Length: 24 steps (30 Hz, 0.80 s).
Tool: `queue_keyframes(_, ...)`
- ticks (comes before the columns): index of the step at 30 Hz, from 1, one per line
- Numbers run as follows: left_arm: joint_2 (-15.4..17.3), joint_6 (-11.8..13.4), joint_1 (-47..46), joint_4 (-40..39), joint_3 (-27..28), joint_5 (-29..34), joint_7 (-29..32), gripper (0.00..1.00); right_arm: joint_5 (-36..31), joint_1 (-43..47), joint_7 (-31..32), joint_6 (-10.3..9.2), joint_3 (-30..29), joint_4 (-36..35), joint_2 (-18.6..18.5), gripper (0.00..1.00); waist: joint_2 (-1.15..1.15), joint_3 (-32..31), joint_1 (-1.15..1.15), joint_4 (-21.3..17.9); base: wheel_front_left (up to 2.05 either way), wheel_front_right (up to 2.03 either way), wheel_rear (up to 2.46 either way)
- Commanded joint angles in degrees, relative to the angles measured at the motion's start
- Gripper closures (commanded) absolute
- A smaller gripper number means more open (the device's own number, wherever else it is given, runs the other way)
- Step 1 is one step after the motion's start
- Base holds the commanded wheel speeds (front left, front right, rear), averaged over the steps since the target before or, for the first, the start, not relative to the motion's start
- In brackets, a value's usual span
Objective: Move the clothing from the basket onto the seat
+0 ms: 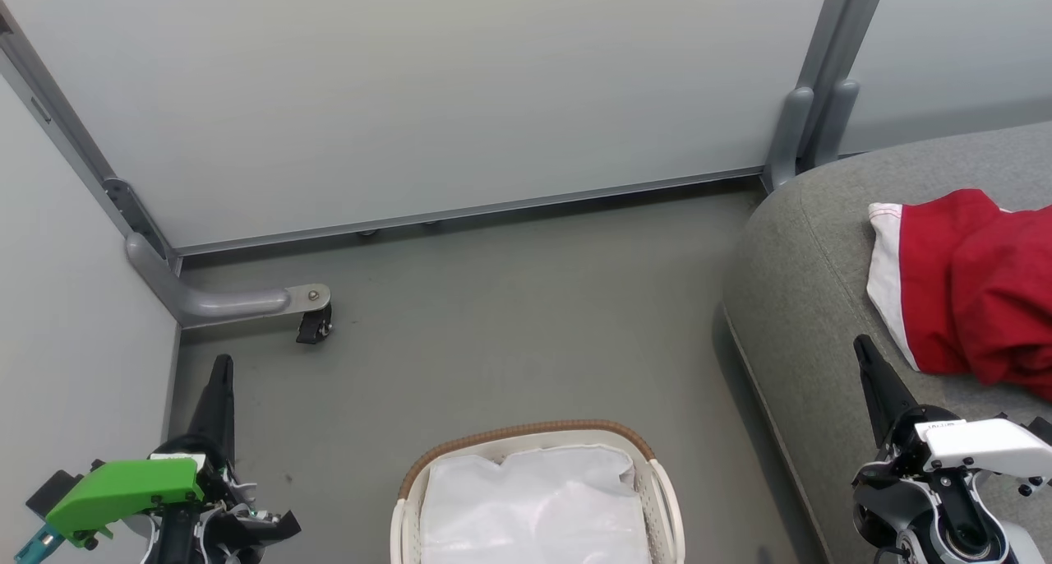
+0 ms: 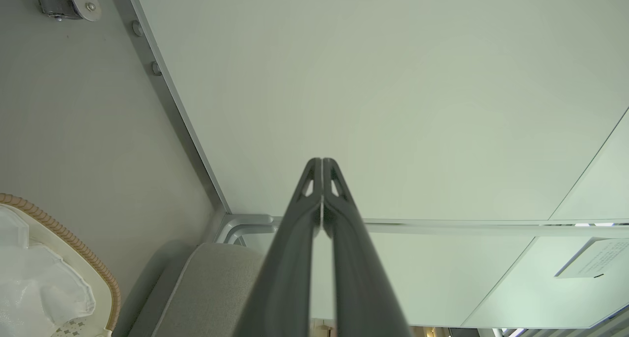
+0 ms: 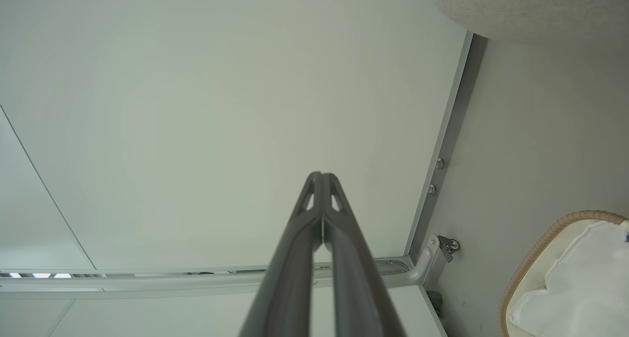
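Head view puts the clothing on the seat: a rumpled red heap with a white edge band turned toward the cushion's rounded corner. It lies well in from the edge, so it looks in no danger of sliding off. Just left of the seat, on the grey floor, stands the basket. A white liner covers its inside as far as the frame reaches, with no red on top of it. I judge the moving done, or nearly so. Left pincer hangs over the floor left of the basket. Right pincer is over the seat's front, near the garments but not touching them. Each has its two dark fingers pressed together on nothing, which both wrist views confirm. Pointing toward the pale wall panel, apart from basket and cloth, they look parked so as to snag neither
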Motion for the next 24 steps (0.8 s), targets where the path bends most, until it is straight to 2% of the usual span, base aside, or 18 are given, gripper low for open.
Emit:
queue_keyframes(1, 0.4, -0.3, -0.5, -0.1, 0.1, -0.2, 0.2, 1.00, 0.2, 0.6, 0.2, -0.02, -0.1, -0.2, -0.3, 1.00, 0.00, 0.0, 0.00, 0.0, 0.00, 0.00, 0.00)
queue_keyframes(24, 0.4, -0.4, -0.5, -0.1, 0.1, -0.2, 0.2, 1.00, 0.2, 0.6, 0.2, -0.02, -0.1, -0.2, -0.3, 1.00, 0.00, 0.0, 0.00, 0.0, 0.00, 0.00, 0.00)
